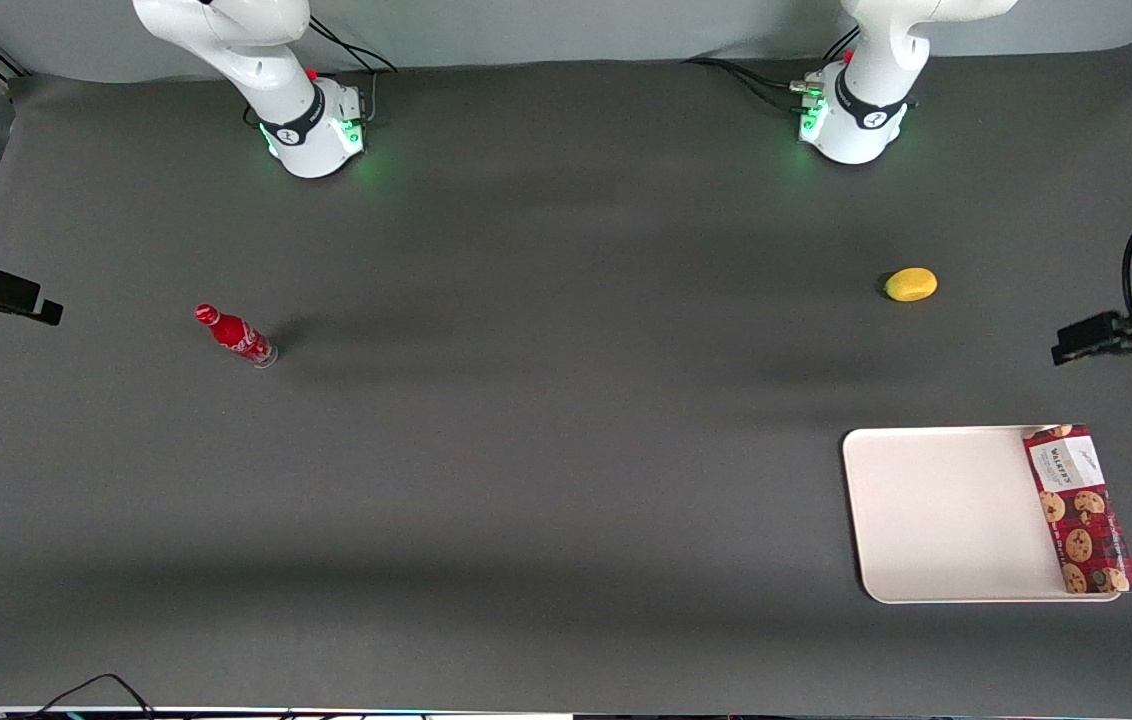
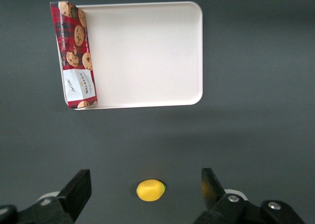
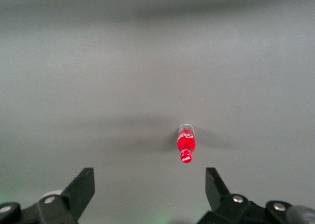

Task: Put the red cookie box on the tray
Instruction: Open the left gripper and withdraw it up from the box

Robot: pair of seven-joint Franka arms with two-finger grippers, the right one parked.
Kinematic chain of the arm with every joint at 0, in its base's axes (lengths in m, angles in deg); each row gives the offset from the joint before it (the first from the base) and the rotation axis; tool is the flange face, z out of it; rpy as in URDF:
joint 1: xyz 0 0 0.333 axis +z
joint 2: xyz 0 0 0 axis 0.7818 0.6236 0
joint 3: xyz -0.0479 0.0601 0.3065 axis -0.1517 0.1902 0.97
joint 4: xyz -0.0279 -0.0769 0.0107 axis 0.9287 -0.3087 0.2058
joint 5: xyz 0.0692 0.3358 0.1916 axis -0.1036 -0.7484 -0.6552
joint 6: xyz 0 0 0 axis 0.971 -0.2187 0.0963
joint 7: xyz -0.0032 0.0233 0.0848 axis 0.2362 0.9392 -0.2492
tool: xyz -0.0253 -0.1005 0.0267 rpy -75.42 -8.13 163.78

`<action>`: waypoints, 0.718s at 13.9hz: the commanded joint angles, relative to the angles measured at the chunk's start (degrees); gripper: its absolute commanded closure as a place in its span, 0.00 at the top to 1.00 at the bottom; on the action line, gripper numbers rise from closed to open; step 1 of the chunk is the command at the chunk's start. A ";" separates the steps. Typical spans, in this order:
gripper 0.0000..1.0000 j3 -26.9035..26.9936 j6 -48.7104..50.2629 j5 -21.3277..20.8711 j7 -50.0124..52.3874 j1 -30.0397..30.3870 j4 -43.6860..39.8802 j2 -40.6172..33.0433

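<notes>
Box: The red cookie box lies flat along one short edge of the tray, the edge toward the working arm's end of the surface. It sits on the rim, and one corner pokes out past it.

Long side: The box runs the same way as that tray edge. Its white label end is farther from the front camera, and its cookie end is nearer.

Pincer: Your pincer is wide open and holds nothing. It hangs up high, well apart from the box, and no finger touches anything.

Which way: From your pincer, the box is nearer to the front camera, past the lemon. The lemon shows right between the two fingers.

How far along: I think the box is on the tray already, but only just at the edge.

Other things: A small red cola bottle stands toward the parked arm's end of the surface. Leave it alone.
</notes>
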 commanded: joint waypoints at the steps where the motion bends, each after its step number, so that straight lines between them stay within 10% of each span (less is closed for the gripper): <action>1: 1.00 -1.23 5.15 -0.93 2.42 -0.60 -3.86 -1.53; 10: 1.00 -3.51 7.28 -3.56 3.84 1.93 -2.99 -3.81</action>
